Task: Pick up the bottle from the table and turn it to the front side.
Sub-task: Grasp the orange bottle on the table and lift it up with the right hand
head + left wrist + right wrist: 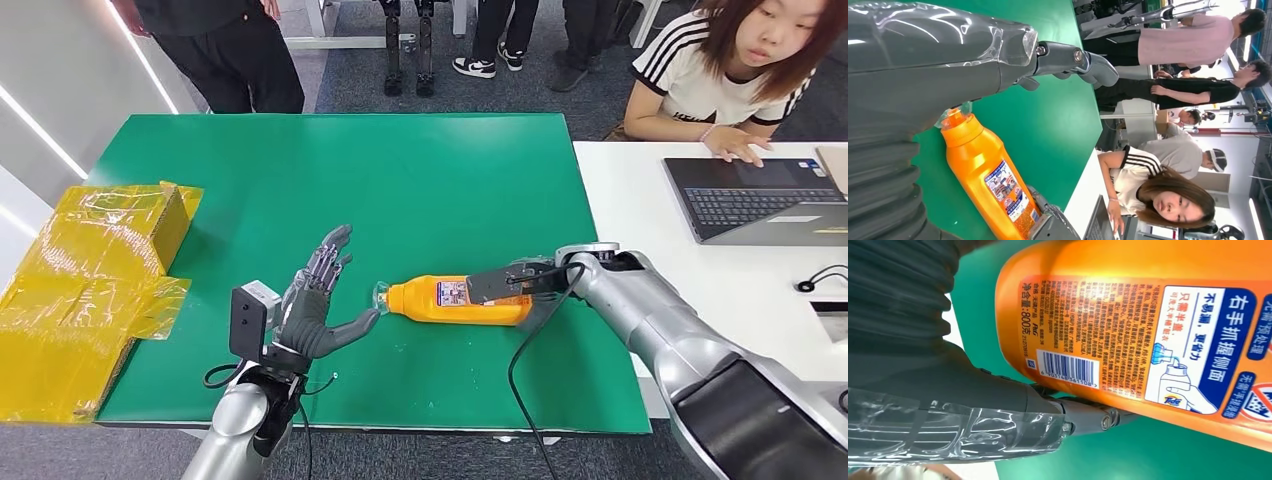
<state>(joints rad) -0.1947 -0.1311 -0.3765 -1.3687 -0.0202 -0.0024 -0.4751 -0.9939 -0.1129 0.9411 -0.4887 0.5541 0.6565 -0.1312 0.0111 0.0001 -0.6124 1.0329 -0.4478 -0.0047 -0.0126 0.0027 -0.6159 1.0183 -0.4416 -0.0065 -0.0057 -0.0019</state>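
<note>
An orange bottle (440, 300) with a clear cap lies on its side on the green table (400, 180), cap pointing toward my left hand. My right hand (515, 280) grips its base end, with fingers along the far side and the thumb against the side. In the right wrist view the bottle's (1148, 315) back label with barcode faces the camera, above my right hand (948, 390). My left hand (315, 300) stands with its fingers apart and holds nothing; its thumb tip is just short of the cap. The left wrist view shows the bottle (983, 175) below my left hand (948, 60).
A yellow taped cardboard box (90, 270) lies at the table's left edge. To the right stands a white table (700, 290) with a laptop (760, 200) and a seated person (730, 70). More people stand beyond the far edge.
</note>
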